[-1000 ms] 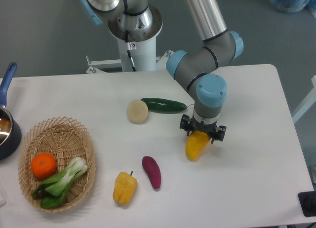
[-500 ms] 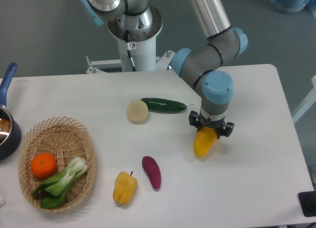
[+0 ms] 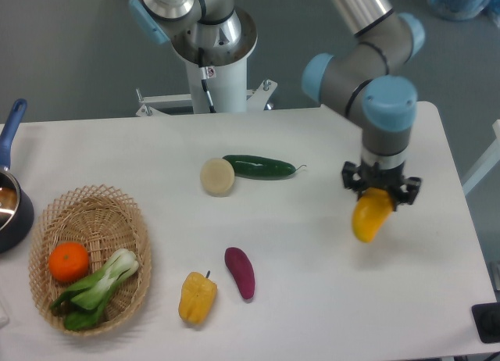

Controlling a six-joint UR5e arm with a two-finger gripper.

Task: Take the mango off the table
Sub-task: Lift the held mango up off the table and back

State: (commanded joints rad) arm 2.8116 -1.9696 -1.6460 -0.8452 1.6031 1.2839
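Yellow-orange and smooth, the mango (image 3: 369, 218) hangs at the right side of the scene, its upper end clamped between the black fingers of our tool (image 3: 381, 191). We see the fruit tilted, its lower tip pointing down and slightly to the left, with a faint shadow beneath it on the white surface (image 3: 328, 314); it looks lifted off the surface rather than resting on it. Our arm's blue-capped wrist (image 3: 387, 104) stands directly above the tool.

Toward the middle of the surface, we see a dark green cucumber (image 3: 259, 166) lying across, its left end just beside a pale round potato (image 3: 217, 176). Nearer to the camera lie a purple sweet potato (image 3: 241, 272) and, just left of it, a yellow bell pepper (image 3: 197, 297) with a short stem.

At the near left sits a wicker basket (image 3: 101, 205) holding an orange (image 3: 69, 262) and a head of bok choy (image 3: 98, 288). A dark pot with a blue handle (image 3: 9, 131) shows at the left edge, partly cut off.
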